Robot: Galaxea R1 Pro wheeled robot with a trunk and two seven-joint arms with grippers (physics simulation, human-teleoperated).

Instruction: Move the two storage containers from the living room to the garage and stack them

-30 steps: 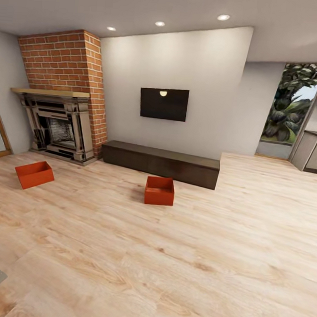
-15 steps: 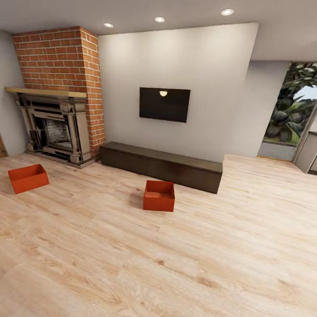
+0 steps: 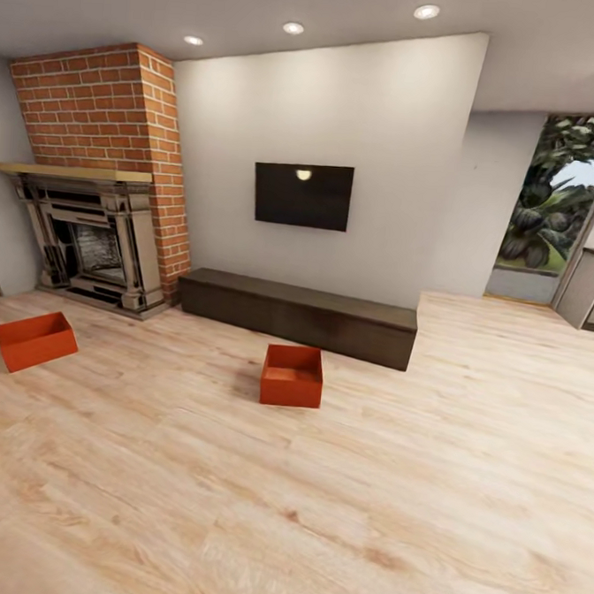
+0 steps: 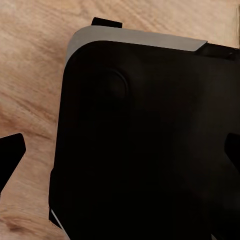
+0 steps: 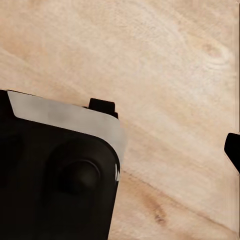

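Both orange-red open rectangular bins sit on the light wood plank floor: one (image 3: 291, 375) just in front of the dark low bench (image 3: 297, 316), the other (image 3: 35, 341) nr the floor's left edge by the brick fireplace (image 3: 87, 238). Neither carried yet, likely bc robot's on approach. Tool state: open and empty, both arms.

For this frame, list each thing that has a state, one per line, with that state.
Orange-red storage container near the brick fireplace: upright, open-topped, on the wood floor.
Orange-red storage container before the dark low bench: upright, open-topped, empty, on the wood floor.
Black wall television: off.
Ceiling spotlights: lit.
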